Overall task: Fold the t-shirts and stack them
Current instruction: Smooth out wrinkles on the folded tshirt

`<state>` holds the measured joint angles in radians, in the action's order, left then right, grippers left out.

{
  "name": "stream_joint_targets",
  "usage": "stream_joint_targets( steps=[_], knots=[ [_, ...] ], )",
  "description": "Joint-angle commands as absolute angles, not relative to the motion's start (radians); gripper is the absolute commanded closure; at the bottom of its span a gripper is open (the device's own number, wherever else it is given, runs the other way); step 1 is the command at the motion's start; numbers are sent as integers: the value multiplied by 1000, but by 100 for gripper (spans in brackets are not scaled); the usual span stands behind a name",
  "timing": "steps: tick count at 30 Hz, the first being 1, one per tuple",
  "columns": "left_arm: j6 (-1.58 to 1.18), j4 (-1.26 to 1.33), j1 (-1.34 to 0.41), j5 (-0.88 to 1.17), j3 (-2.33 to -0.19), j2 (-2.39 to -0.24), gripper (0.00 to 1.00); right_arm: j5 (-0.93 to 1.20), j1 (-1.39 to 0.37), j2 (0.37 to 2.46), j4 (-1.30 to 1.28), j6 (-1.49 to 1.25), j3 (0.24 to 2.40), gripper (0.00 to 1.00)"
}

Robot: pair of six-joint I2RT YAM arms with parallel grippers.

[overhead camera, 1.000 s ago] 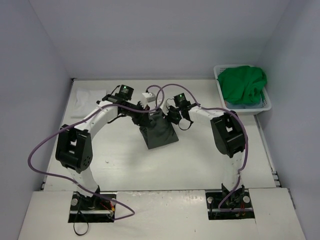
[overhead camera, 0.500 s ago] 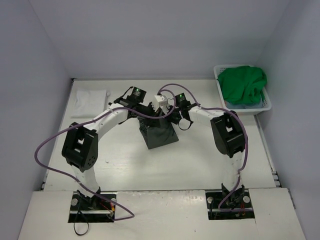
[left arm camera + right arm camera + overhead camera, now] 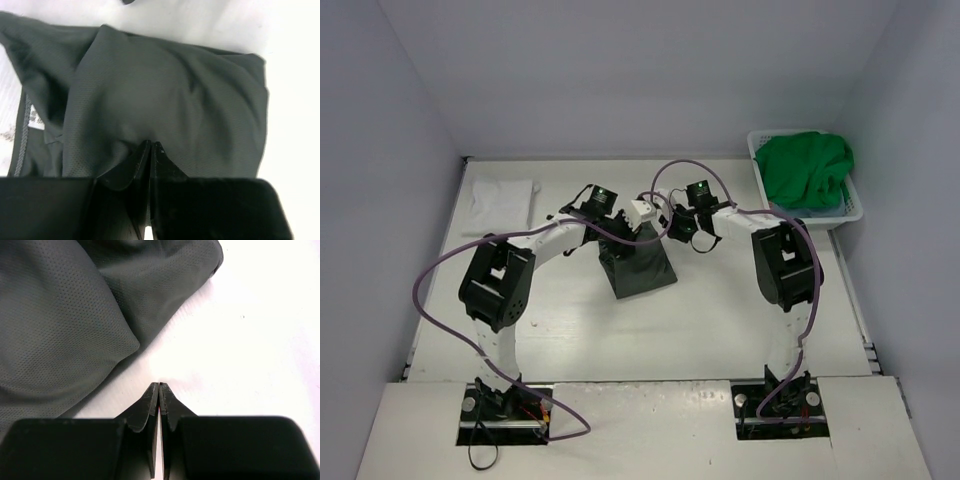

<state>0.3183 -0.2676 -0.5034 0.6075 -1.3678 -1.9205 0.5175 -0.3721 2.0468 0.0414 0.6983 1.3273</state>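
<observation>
Where the two fingers of the left gripper point(image 3: 151, 146) meet, no gap is visible between them, and their tips rest on the dark grey shirt point(image 3: 165, 90). The cloth rises in a soft mound right in front of the tips. I cannot tell if a little cloth is caught between the fingers.

The right gripper point(image 3: 159, 386) is also fully closed and holds nothing. Its tips are over the bare white table point(image 3: 250, 340), just beside the edge of the same shirt, not touching it.

The shirt is of a fine mesh cloth. In the left wrist view a small white label point(image 3: 34, 119) shows inside the neck opening at the left side. It has some dark marks, but they are too blurred to read. No other writing or brand can be seen.

From above, the dark grey shirt lies as a folded, roughly four-sided bundle in the middle of the table, a little nearer to the far edge. Both grippers are at its far end, the left one on it and the right one at its right side.

A folded white shirt point(image 3: 502, 200) lies flat near the far left corner. At the far right corner stands a white basket point(image 3: 853, 205) with a bright green shirt point(image 3: 807, 165) heaped in it, and a bit of pale blue cloth point(image 3: 798, 211) shows under the green.
</observation>
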Motion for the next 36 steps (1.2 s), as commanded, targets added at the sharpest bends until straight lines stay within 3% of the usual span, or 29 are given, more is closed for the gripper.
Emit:
stream_joint_targets(
  steps=[1, 26, 36],
  knots=[
    [345, -172, -502, 540, -1371, -1885, 100, 574, -382, 1983, 64, 690, 1335, 100],
    [348, -80, -477, 497, -1186, -1760, 100, 554, -383, 1934, 40, 703, 1305, 100],
    [345, -190, -474, 428, -1298, -1821, 100, 555, -385, 1841, 5, 693, 1335, 100]
  ],
)
